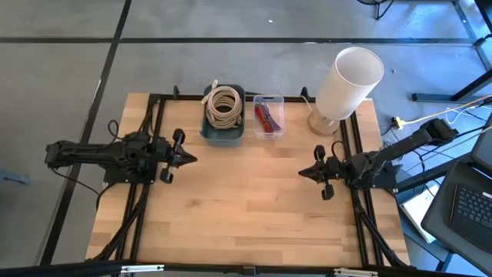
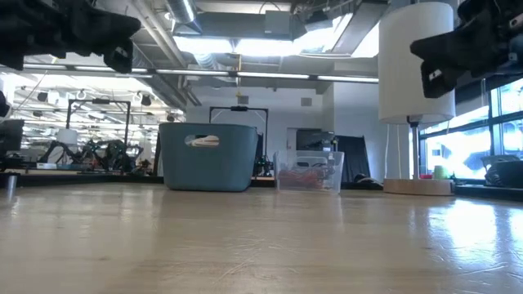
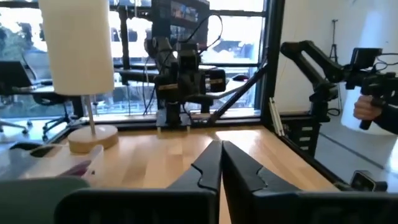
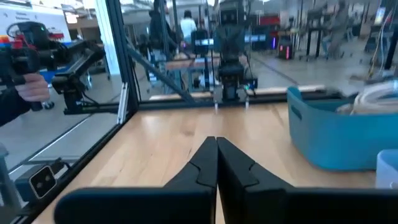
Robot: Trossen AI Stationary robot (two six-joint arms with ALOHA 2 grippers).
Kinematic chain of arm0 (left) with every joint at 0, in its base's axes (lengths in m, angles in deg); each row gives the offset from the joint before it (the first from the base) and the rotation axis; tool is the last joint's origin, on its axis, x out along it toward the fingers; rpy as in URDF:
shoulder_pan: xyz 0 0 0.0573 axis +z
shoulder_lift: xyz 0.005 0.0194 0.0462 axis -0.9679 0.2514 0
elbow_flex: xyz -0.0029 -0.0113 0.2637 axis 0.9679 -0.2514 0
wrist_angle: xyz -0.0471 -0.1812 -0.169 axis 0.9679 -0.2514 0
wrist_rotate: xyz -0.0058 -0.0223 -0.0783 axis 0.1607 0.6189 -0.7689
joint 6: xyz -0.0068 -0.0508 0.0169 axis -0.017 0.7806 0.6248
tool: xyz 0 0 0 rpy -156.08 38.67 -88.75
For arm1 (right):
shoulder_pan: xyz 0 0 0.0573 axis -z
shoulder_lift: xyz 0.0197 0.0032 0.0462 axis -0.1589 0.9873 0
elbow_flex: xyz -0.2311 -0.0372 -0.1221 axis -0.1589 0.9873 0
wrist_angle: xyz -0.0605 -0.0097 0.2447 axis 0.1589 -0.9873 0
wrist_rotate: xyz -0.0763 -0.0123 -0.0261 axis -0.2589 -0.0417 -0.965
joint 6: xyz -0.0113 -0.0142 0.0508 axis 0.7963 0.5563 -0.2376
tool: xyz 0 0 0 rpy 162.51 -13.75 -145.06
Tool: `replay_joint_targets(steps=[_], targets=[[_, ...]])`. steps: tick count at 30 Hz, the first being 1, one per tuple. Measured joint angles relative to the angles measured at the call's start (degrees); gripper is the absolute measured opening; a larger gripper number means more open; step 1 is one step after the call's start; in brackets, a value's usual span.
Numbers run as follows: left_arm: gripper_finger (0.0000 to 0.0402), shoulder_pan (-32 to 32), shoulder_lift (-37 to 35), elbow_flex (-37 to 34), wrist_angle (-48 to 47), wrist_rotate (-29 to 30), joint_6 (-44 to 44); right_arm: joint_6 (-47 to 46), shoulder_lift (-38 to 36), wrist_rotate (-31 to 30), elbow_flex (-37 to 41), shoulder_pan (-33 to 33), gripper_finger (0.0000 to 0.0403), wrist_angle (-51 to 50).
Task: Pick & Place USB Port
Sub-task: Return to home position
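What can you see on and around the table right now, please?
Table: one, light wood, under everything.
Bin: one, dark blue, far edge, middle.
Cables: coiled bundle, white, inside the bin.
Container: one, clear, right of the bin, holding red items.
Lamp: one, white shade, wooden base, far right corner.
Laptop: one, dark, off the table's right side.
Left gripper: shut, dark, above the left side.
Right gripper: shut, dark, above the right side.

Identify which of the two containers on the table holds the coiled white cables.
The blue bin; the smaller clear box beside it holds red items instead.
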Motion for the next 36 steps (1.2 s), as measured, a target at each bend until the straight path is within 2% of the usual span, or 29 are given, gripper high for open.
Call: replay_joint_targets(steps=[4,7,12,14,16,20,25,28,31,36], targets=[[0.0001,0.2,0.0,-0.6,0.7,2.9,-0.9,4.1,0.0,-0.1,2.2,0.7,0.0,6.0],[0.0001,2.8,0.0,-0.6,1.6,3.8,-3.4,8.7,0.0,-0.3,2.4,3.4,0.0,9.4],[0.0001,12.4,0.0,0.0,3.1,-2.7,-3.8,14.4,-0.7,7.8,-0.4,10.6,0.0,9.4],[0.0001,16.6,0.0,1.4,1.0,-8.0,-2.1,13.5,-1.7,11.7,-1.8,12.9,0.0,5.1],[0.0001,20.2,0.0,3.1,-3.3,-12.7,-0.8,11.0,-3.9,13.7,-3.4,14.1,0.0,-3.4],[0.0001,25.2,-0.5,6.5,-11.0,-17.2,-1.0,7.5,-10.2,11.1,-8.5,14.4,0.0,-21.6],[0.0001,28.3,-1.7,11.7,-15.7,-21.5,-3.1,8.4,-19.1,11.8,-16.9,13.2,0.0,-36.0],[0.0001,29.2,-3.5,13.1,-20.5,-23.4,-4.7,8.4,-23.8,12.0,-17.4,11.5,0.0,-39.8],[0.0001,30.0,-6.3,13.2,-25.6,-22.9,-5.2,6.9,-27.8,11.6,-14.5,10.0,0.0,-40.6],[0.0001,29.9,-9.3,13.1,-25.9,-22.6,-4.0,5.5,-32.7,9.5,-7.9,8.5,0.0,-37.8]])
